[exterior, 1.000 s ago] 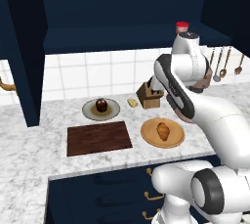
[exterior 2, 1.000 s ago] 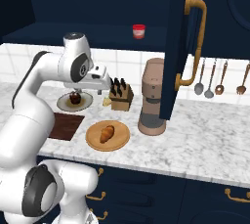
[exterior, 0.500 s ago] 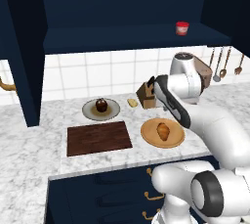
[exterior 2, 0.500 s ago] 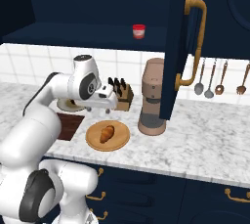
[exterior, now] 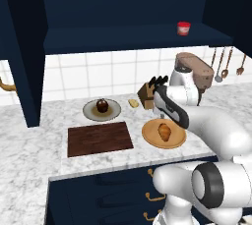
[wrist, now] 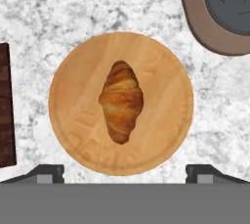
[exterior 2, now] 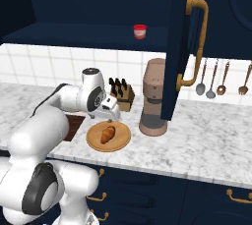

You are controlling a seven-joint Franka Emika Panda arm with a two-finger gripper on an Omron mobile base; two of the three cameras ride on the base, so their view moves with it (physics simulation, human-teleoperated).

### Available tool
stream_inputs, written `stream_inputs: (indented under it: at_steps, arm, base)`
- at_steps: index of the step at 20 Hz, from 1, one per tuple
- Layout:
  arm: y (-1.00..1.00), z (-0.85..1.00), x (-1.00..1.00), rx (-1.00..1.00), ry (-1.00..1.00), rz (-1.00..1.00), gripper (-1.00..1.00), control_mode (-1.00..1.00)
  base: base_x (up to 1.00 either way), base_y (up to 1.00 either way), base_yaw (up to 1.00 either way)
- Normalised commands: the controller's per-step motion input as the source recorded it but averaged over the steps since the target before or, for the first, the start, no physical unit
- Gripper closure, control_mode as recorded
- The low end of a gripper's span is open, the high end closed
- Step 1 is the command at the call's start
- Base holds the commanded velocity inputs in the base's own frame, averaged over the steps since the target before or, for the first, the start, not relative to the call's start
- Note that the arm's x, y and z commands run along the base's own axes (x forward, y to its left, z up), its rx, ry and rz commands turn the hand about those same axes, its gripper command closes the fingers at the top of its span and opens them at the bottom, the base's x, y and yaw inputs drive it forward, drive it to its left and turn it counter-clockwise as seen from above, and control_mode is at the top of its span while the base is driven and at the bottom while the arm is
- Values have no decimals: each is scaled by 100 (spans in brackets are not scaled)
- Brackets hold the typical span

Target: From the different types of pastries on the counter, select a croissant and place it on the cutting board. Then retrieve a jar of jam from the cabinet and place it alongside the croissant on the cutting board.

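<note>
Marbled counter (exterior: 29, 155) under navy cabinet (exterior: 123, 3), no readable labels, croissant (wrist: 121, 101) on round wooden plate (wrist: 73, 120), right of cutting board (exterior: 99, 138), gripper (wrist: 125, 171) lower than before, spread wide above it, jam jar (exterior: 183, 28) on shelf.

This is a rendered home kitchen: a white-grey marbled surface (exterior: 29, 155) runs along a white tiled wall (exterior: 98, 74), with navy drawers with brass handles (exterior 2: 231, 197) below and a dark navy cabinet (exterior: 123, 3) standing open above. A knife block (exterior 2: 122, 98), a brown coffee machine (exterior 2: 153, 98) and ladles and spoons hanging on the wall (exterior 2: 216, 76) fit the setting, as does a cutting board (exterior: 99, 138).
</note>
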Motion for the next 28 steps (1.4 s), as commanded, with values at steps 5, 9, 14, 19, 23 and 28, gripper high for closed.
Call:
stream_inputs:
  at_steps: [5,9,14,19,23,28]
  arm:
    - [0,-28,16,3,0,0,-100,-100]
    - [0,-29,1,-2,-1,0,-100,-100]
    - [0,-36,1,-2,0,0,-100,-100]
    - [0,-35,6,-3,-1,-1,-100,-100]
    - [0,-22,19,-4,-10,-2,-100,-100]
    - [0,-23,21,-4,-10,-2,-100,-100]
  base:
    - [0,0,0]
    - [0,0,0]
    - [0,0,0]
    - [0,0,0]
    - [0,0,0]
    - [0,0,0]
